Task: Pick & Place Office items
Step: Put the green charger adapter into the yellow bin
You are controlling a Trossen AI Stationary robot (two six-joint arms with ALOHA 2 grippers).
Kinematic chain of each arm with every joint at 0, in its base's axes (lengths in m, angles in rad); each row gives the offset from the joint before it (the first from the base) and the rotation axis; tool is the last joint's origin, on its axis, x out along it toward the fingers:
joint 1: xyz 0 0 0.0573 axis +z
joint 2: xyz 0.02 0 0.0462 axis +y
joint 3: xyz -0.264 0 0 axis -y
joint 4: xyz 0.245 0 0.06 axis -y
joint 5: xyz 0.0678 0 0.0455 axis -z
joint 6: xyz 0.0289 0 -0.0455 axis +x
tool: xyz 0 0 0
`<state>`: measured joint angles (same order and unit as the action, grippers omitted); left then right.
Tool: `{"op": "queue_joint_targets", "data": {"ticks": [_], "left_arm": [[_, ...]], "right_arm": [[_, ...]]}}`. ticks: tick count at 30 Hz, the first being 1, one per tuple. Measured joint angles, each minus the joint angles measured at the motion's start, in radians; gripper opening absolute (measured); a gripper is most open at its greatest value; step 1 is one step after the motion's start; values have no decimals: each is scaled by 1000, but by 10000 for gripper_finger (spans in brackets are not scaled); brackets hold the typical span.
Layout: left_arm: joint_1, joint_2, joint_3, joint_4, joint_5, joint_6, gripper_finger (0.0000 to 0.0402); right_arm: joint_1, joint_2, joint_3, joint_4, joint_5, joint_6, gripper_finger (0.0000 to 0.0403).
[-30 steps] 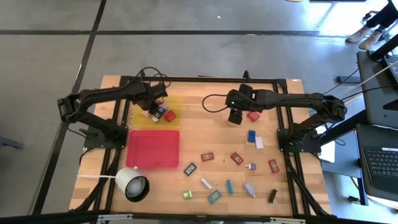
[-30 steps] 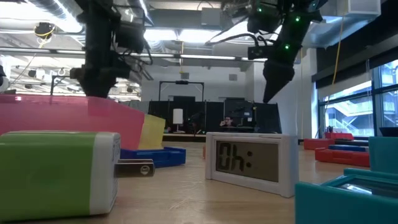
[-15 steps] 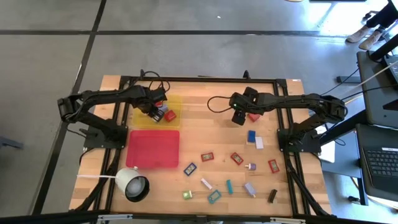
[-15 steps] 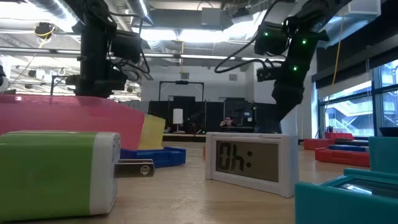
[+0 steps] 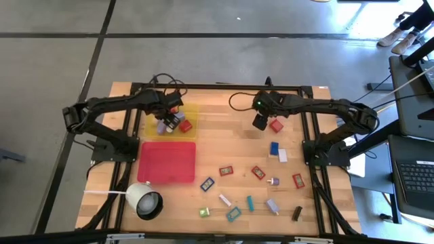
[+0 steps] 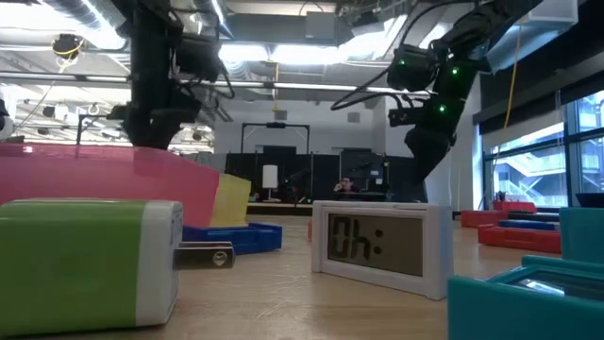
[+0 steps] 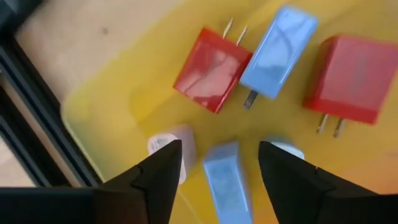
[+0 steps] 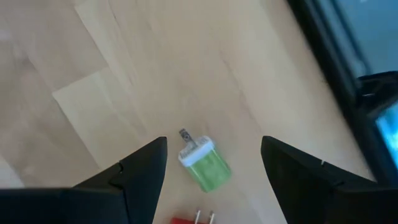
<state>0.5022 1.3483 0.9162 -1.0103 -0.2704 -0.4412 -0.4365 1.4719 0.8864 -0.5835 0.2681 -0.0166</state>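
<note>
My left gripper (image 5: 166, 123) hangs open over the yellow tray (image 5: 150, 133), pointing down. In the left wrist view a pale blue plug piece (image 7: 227, 182) lies on the tray between its fingers (image 7: 166, 163), touching neither. Beside it lie two red plug pieces (image 7: 211, 70) (image 7: 356, 77), another pale blue one (image 7: 277, 52) and a whitish piece (image 7: 166, 142). My right gripper (image 5: 260, 123) is open above the bare wood. A green plug piece with a white end (image 8: 206, 163) lies flat below and between its fingers. A red piece (image 5: 276, 125) lies just to its right.
A red tray (image 5: 167, 163) sits nearer than the yellow one, with a white cup with a cord (image 5: 144, 200) at the near left. Several small pieces lie scattered over the near right of the table (image 5: 258, 172), and a blue one (image 5: 274, 148) lies closer to my right gripper.
My right gripper has sunk toward the table and shifted a little toward the table's right edge, staying open. My left arm has stayed over the yellow tray.
</note>
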Motion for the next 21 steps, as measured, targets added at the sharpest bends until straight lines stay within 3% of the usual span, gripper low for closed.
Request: {"op": "queue_joint_targets", "data": {"ticks": [12, 21], "left_arm": [[-11, -1, 143, -35, -5, 71, 216], [-11, -1, 143, -33, -42, 89, 216]], "right_arm": [[-149, 54, 0, -12, -236, -384, 262], [-193, 179, 0, -5, -205, -448, 262]]}}
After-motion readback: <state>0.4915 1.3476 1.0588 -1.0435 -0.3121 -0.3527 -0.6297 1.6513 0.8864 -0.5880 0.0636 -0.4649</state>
